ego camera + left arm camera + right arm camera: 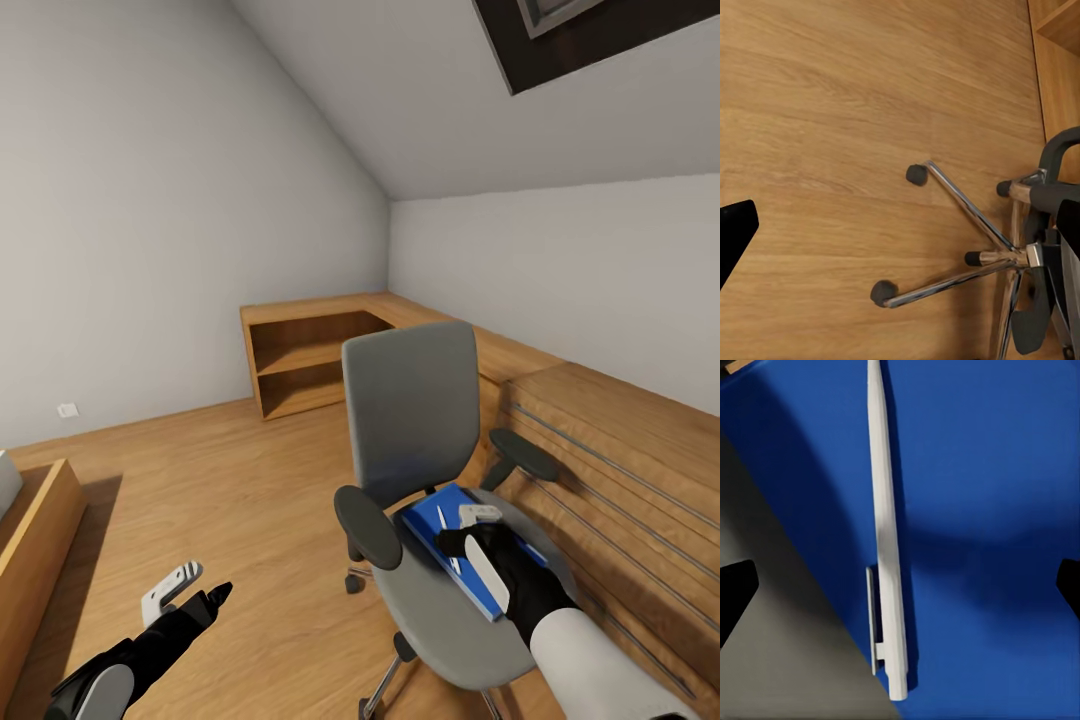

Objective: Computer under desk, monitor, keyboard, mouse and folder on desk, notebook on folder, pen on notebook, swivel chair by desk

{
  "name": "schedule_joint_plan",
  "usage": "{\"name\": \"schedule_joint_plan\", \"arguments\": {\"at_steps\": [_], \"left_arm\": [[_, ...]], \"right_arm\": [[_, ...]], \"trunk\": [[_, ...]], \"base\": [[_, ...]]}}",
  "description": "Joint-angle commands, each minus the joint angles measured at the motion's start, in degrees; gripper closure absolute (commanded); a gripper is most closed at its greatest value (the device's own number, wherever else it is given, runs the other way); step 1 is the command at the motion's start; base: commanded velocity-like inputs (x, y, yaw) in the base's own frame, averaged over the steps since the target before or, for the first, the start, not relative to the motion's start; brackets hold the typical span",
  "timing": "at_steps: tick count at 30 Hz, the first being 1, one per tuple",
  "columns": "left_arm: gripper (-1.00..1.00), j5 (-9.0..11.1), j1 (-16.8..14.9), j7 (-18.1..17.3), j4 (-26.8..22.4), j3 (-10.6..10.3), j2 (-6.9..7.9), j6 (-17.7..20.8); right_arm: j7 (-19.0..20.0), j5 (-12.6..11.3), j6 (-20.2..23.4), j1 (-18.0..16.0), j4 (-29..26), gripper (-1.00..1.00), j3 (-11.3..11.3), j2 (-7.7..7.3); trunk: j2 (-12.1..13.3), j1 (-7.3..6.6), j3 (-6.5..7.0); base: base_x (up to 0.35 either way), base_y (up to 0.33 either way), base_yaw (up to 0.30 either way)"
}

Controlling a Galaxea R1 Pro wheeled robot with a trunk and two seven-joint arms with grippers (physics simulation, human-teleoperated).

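Note:
The grey swivel chair (pixel 410 400) stands on the wooden floor, its chrome star base (pixel 967 255) in the left wrist view. On its seat lies a blue folder (pixel 445 530) with the thin white pen (pixel 452 563) resting on top. My right gripper (pixel 472 545) hovers just above them, open. In the right wrist view the pen (pixel 886 547) lies lengthwise on the folder (pixel 982 472) between the spread fingers of the right gripper (pixel 900 600), untouched by either. My left gripper (pixel 195 592) hangs low beside the chair, open and empty, with both black fingertips (pixel 735 232) showing.
A light wooden drawer chest (pixel 620 470) stands close to the right of the chair. An open wooden shelf unit (pixel 310 360) sits in the far corner. Another wooden piece (pixel 35 540) is at the left edge. Bare floor (pixel 230 490) lies between them.

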Motion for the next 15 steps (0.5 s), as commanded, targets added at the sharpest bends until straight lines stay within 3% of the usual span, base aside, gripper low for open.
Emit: {"name": "schedule_joint_plan", "arguments": {"at_steps": [1, 8, 15], "left_arm": [[-1.0, 0.6, 0.0, 0.5, -0.1, 0.0, 0.01, 0.2], [-1.0, 0.6, 0.0, 0.5, -0.1, -0.1, -0.03, 0.2], [-1.0, 0.6, 0.0, 0.5, -0.1, -0.2, -0.01, 0.2]], "right_arm": [[-0.5, -0.6, 0.2, 0.0, 0.0, -1.0, 0.3, -0.07], [-0.6, -0.5, 0.2, 0.0, 0.3, -1.0, 0.3, -0.12], [-0.6, -0.5, 0.2, 0.0, 0.3, -1.0, 0.4, -0.12]], "trunk": [[0.0, -0.01, -0.06], [0.0, -0.01, -0.06], [-2.0, 1.09, -0.96]], "base": [[0.0, 0.0, 0.0], [0.0, 0.0, 0.0], [0.0, 0.0, 0.0]]}}
